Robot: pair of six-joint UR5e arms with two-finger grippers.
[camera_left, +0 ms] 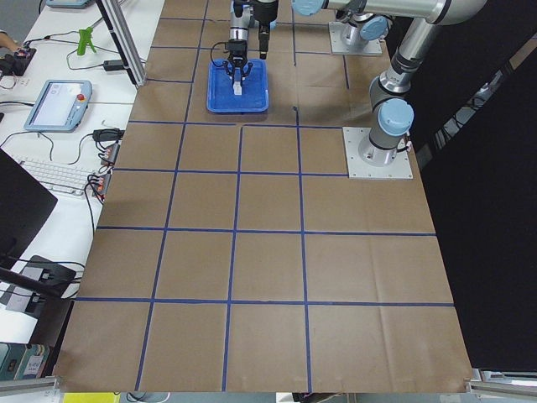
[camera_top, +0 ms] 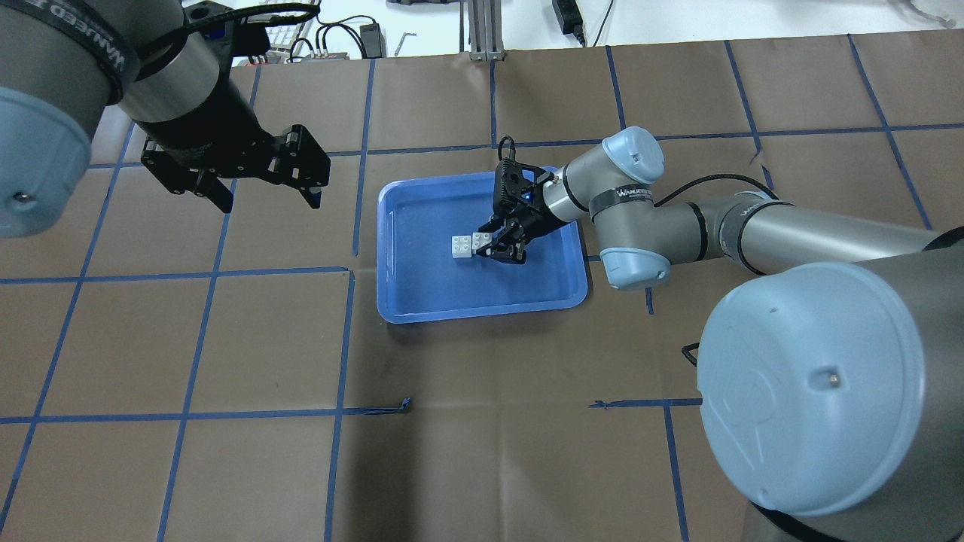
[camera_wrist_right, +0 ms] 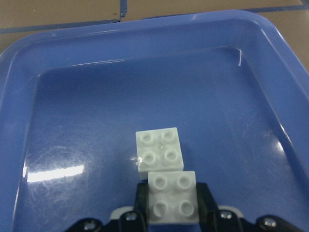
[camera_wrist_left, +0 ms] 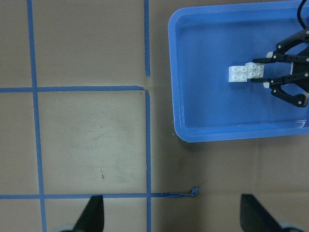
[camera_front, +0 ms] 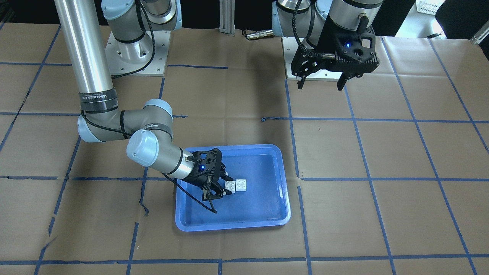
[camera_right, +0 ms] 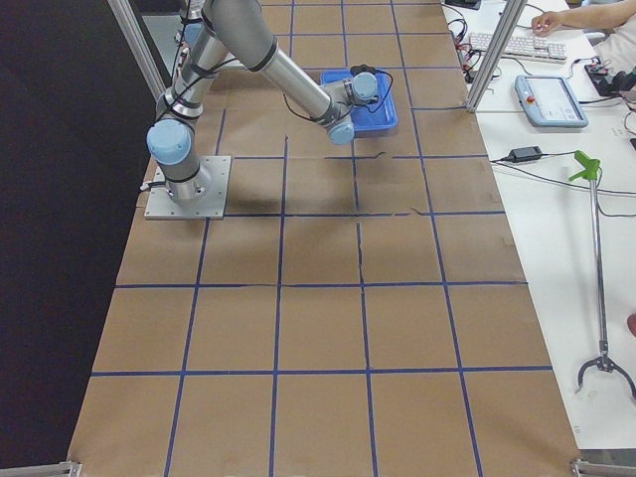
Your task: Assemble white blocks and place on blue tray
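Two white blocks (camera_front: 237, 185) lie joined in the middle of the blue tray (camera_front: 229, 225), edge to edge. My right gripper (camera_front: 230, 186) reaches low into the tray, its fingers (camera_wrist_right: 140, 198) opening at the sides of the near block (camera_wrist_right: 172, 198), and the other block (camera_wrist_right: 159, 150) sticks out in front. The overhead view shows the blocks (camera_top: 463, 245), right gripper (camera_top: 486, 242) and tray (camera_top: 482, 312). My left gripper (camera_top: 269, 202) hangs open and empty, high above the table, away from the tray. Its wrist view shows the blocks (camera_wrist_left: 239, 73) and the tray (camera_wrist_left: 231, 135).
The table is covered in brown paper with a grid of blue tape (camera_top: 346, 339). The arm base plates (camera_front: 137, 49) stand at the robot's side. A desk with a keyboard and pendant (camera_left: 54, 101) runs along the far table edge.
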